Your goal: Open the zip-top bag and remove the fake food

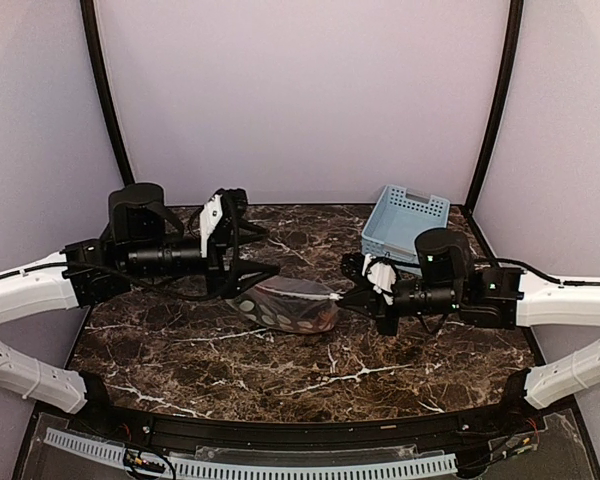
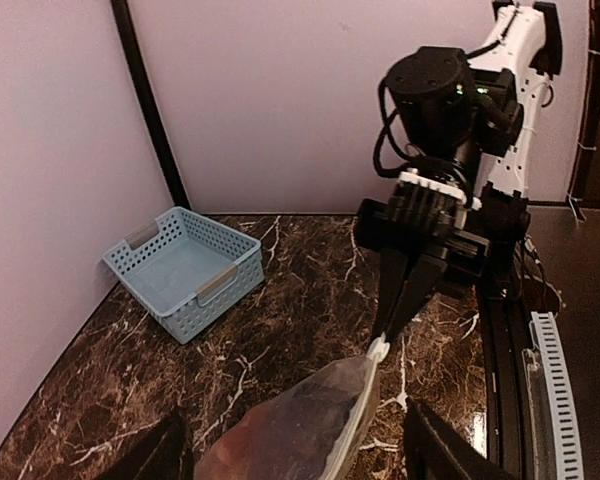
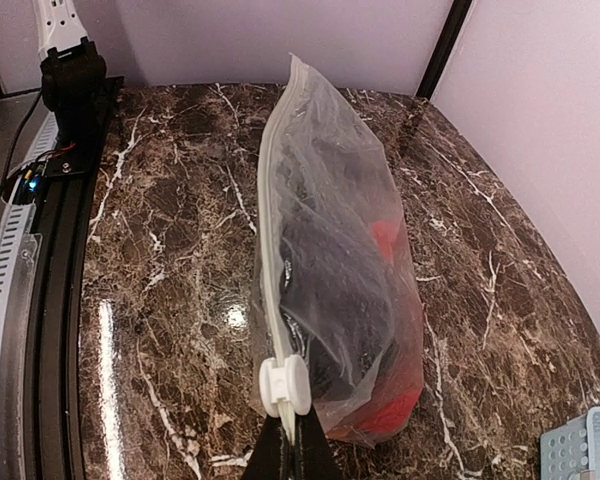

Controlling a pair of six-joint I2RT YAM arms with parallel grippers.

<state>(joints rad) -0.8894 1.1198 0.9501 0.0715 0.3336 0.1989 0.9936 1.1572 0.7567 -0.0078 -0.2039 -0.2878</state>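
Observation:
The zip-top bag lies in the middle of the table, its zipper edge up in the right wrist view. Fake food shows through it: a dark purple eggplant and red pieces. My right gripper is shut on the zipper strip just behind the white slider, at the bag's right end. My left gripper is open, with its fingers standing wide in the air above and behind the bag.
A light-blue slotted basket stands at the back right of the marble table, behind the right arm, and is empty in the left wrist view. Purple walls close in the back and sides. A black rail runs along the near edge.

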